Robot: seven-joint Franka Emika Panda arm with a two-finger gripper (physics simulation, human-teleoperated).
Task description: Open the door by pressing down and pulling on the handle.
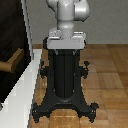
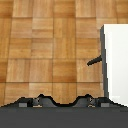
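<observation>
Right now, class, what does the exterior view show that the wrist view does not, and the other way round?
Only the exterior view shows the dark door with its tan handle, the tall black pedestal and the white arm. Only the wrist view shows a small dark lever jutting from the white panel's edge; whether that is the handle cannot be told. Both show the wooden floor.
</observation>
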